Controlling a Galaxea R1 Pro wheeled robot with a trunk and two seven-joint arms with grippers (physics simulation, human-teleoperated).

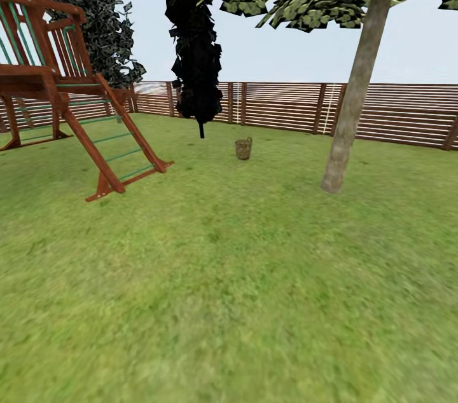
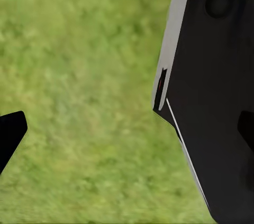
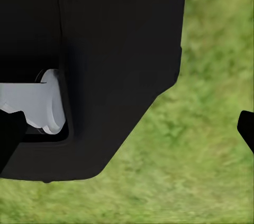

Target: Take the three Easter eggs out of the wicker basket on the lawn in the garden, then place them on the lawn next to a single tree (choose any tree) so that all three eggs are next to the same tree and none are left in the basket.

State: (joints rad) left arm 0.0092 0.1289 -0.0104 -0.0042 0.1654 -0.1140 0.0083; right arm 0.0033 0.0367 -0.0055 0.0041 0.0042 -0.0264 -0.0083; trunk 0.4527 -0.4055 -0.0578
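My grippers' opening I cannot tell, above bare lawn (image 2: 95, 86); the wicker basket (image 1: 243, 149) stands well ahead between the dark tree and the grey-trunked tree (image 1: 348, 123), likely light, stiff, best approached by its rim.

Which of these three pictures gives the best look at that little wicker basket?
The head view: the wicker basket stands far off on the lawn, between a dark tree and a grey trunk. Both wrist views look down at grass.

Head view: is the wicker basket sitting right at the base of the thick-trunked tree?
No. The wicker basket stands apart on the lawn, between the dark cypress and the tree.
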